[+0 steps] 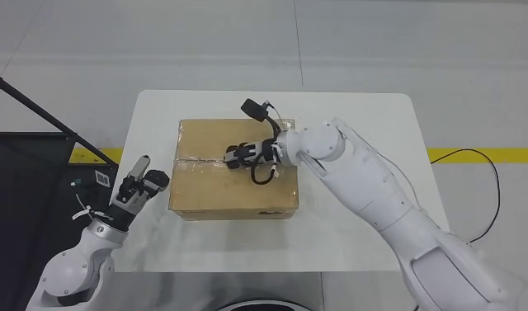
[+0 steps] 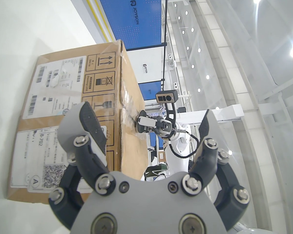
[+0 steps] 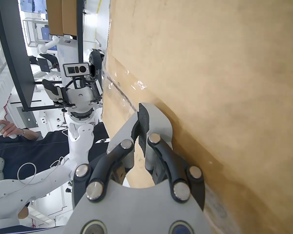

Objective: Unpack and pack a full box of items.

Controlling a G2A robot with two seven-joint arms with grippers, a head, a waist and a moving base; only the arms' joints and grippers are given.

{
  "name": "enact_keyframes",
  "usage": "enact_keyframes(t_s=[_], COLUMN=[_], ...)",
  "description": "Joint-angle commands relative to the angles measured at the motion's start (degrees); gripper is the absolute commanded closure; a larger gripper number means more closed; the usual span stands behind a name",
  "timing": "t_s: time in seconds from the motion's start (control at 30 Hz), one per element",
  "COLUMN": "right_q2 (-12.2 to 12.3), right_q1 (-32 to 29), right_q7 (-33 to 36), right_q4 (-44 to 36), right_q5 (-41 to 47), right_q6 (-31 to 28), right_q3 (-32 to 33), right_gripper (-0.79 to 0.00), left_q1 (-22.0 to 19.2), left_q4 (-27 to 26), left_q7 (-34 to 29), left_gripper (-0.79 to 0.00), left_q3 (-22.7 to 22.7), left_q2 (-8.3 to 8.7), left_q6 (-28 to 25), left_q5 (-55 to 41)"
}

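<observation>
A closed brown cardboard box sits in the middle of the white table, its top seam sealed with clear tape. My right gripper lies on the box top at the taped seam, fingers shut together with nothing visibly between them. My left gripper hovers off the box's left end, open and empty. The left wrist view shows the box's labelled end face and, farther off, the right gripper on the seam.
A black frame and panel stand left of the table. Bare table surface lies right of and in front of the box. Grey floor with yellow lines surrounds the table.
</observation>
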Motion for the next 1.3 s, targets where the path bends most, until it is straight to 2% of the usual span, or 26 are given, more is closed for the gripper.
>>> enact_keyframes(t_s=[0.0,0.37,0.63,1.03,1.27], right_q2=[-0.9,-7.5,-12.1,-17.5,-19.3], right_q1=[0.8,5.4,7.6,8.9,9.7], right_q7=[-0.5,-3.7,-8.3,-7.5,-1.1], right_q4=[1.2,9.7,17.4,23.9,26.2], right_q5=[0.8,4.3,6.8,10.3,9.9], right_q6=[-0.5,-3.5,-6.3,-11.6,-13.5], right_q3=[-0.9,-6.5,-8.1,-8.8,-9.3], right_gripper=[0.000,0.000,0.000,0.000,0.000], left_q1=[0.2,1.3,2.3,2.3,2.1], left_q4=[0.0,0.4,0.0,1.1,1.7], left_q7=[-0.1,-0.4,-0.9,-1.4,-1.7], left_gripper=[-0.785,-0.785,-0.785,-0.785,-0.785], left_q3=[0.1,-1.5,-3.3,-4.3,-4.6], left_q2=[-0.01,0.02,0.10,0.13,0.13], left_q6=[0.0,-0.4,-0.5,-0.4,-0.4], left_q5=[-0.1,-1.3,-1.8,-2.5,-3.0])
